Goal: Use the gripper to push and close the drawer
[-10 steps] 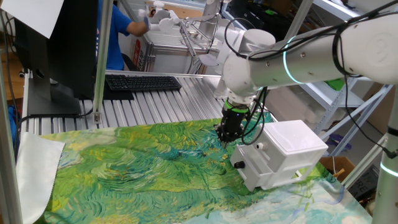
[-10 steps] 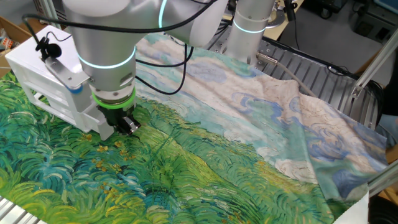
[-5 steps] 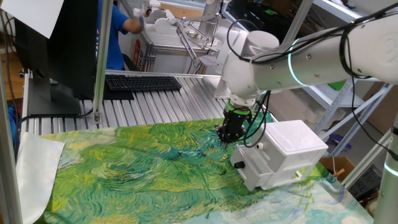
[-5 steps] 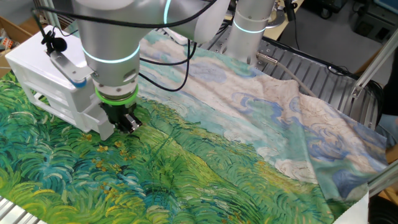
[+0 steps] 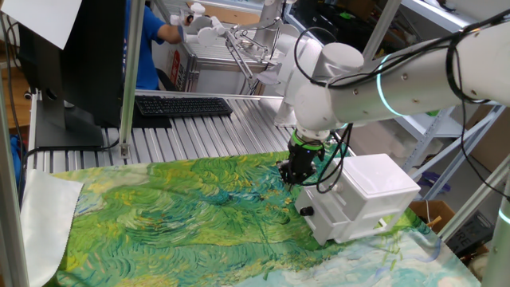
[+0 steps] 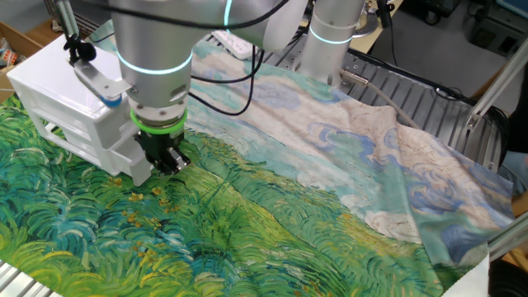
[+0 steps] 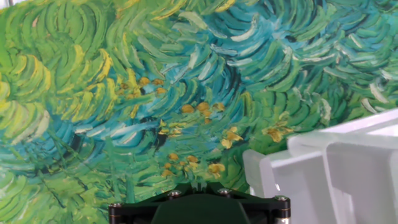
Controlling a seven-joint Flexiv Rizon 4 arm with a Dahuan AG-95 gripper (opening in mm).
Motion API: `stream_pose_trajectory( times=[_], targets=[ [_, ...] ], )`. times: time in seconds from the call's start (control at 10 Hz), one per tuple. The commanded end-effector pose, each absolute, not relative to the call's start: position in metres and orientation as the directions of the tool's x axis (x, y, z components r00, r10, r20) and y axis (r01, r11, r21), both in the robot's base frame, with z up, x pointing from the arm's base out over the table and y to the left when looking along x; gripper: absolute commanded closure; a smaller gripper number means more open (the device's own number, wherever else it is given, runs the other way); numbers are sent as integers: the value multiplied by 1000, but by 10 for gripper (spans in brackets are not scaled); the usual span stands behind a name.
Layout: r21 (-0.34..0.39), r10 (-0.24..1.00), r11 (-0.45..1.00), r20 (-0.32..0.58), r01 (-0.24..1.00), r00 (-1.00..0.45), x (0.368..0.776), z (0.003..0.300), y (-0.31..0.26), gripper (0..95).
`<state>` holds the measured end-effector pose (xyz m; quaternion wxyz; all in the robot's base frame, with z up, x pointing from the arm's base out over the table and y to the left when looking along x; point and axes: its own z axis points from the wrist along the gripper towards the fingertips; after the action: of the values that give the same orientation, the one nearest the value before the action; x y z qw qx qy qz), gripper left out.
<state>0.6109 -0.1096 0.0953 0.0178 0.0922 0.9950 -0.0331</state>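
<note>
The white box (image 5: 374, 185) stands on the painted cloth at the right, with two drawers, the lower with a black knob, the upper with a white one. The lower drawer (image 5: 317, 217) sticks out a little from the box front. It also shows in the other fixed view (image 6: 125, 157) and at the right of the hand view (image 7: 323, 177). My gripper (image 5: 290, 172) points down just left of the drawer fronts, some way above the cloth. In the other fixed view my gripper (image 6: 170, 159) is right beside the drawer's protruding corner. Its fingers are together and hold nothing.
A green-blue painted cloth (image 5: 183, 215) covers the table. A black keyboard (image 5: 183, 105) and a monitor (image 5: 72, 64) stand behind on the slatted surface. A person in blue (image 5: 151, 40) is at the back. Black cables hang from the wrist by the box.
The arm's wrist has shifted slightly toward the box, and the gripper has edged a little closer to the drawer front. The box and drawers have not visibly moved.
</note>
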Motion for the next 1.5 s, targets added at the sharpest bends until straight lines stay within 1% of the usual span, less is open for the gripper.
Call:
stream_pose_trajectory(
  times=[0.1, 0.3, 0.4, 0.6, 1.0, 1.5],
  targets=[
    [-81, 193, 977, -41, 195, -980, 615, 92, -109, 950],
    [-108, 213, 970, -46, 217, -976, 618, 88, -108, 950],
    [-141, 215, 965, -47, 219, -975, 619, 87, -108, 950],
    [-152, 235, 959, -48, 240, -971, 618, 87, -108, 950],
    [-151, 260, 952, -49, 265, -964, 619, 86, -108, 950],
    [-163, 265, 948, -61, 272, -962, 618, 75, -113, 950]
  ],
)
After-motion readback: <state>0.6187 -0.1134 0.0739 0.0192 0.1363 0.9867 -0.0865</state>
